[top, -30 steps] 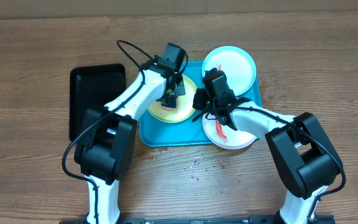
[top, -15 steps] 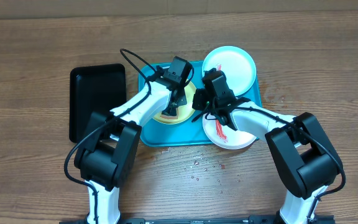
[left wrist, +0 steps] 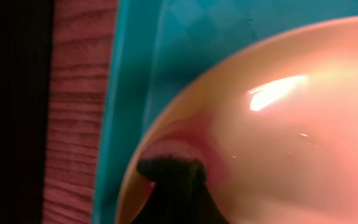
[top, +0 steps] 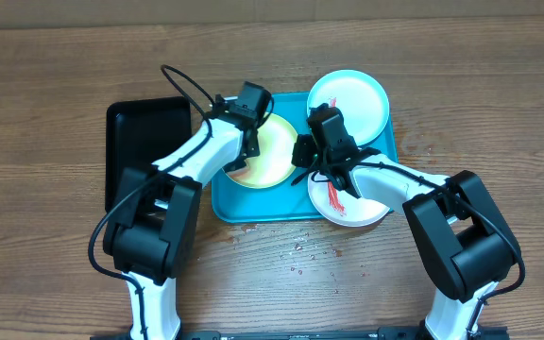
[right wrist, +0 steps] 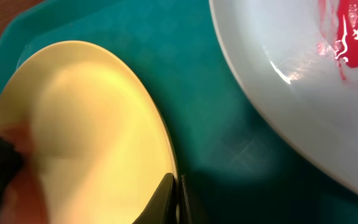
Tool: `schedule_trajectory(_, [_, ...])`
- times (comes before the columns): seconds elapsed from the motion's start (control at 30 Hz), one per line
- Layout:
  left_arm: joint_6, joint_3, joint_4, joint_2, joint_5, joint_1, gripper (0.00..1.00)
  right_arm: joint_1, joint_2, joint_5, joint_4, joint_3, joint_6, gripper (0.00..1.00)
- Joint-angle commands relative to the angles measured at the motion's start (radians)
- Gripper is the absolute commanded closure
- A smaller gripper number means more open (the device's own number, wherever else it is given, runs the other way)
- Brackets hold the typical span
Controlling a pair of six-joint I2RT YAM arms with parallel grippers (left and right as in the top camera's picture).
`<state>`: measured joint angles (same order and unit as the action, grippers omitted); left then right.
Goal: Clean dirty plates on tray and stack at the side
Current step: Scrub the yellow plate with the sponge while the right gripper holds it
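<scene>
Left gripper [left wrist: 171,183]: jaws closed, I see its tip on the yellow plate [left wrist: 278,124], lower centre. Right gripper [right wrist: 174,196]: jaws closed beside its rim.

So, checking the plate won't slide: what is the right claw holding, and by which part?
Right claw pinches the yellow-green plate by its rim nearest the white plate.

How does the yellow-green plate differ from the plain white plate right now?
The yellow-green round plate looks nearly clean; the plain white round plate carries bright red smears. The yellow-green one lies fully inside the turquoise plastic tray; the white one overhangs its near-right corner. Both are round, face up.
</scene>
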<state>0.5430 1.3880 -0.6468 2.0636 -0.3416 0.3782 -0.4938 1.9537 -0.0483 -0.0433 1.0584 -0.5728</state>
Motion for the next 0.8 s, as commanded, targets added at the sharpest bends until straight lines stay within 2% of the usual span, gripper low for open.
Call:
schedule_trajectory(0.0, [-0.067,-0.016,-0.025,0.008,-0.080,-0.026,0.96,0.003,0.010,0.026,-0.003,0.011,-0.005,0.96])
schedule_trajectory(0.13, [-0.073,0.041,-0.061,0.004,-0.023,-0.020,0.96,0.003,0.010,0.026,-0.003,0.011,-0.005,0.96])
schedule_trajectory(0.27, [-0.095,0.105,-0.062,-0.016,0.177,-0.012,0.96,0.003,0.010,0.026,-0.003,0.011,-0.005,0.96])
schedule_trajectory(0.4, [-0.093,0.144,-0.053,-0.046,0.298,-0.010,0.96,0.003,0.010,0.026,-0.004,0.011,-0.005,0.96])
schedule_trajectory(0.77, [-0.026,0.120,-0.044,-0.056,0.336,0.005,0.96,0.003,0.010,0.026,-0.002,0.011,-0.005,0.96])
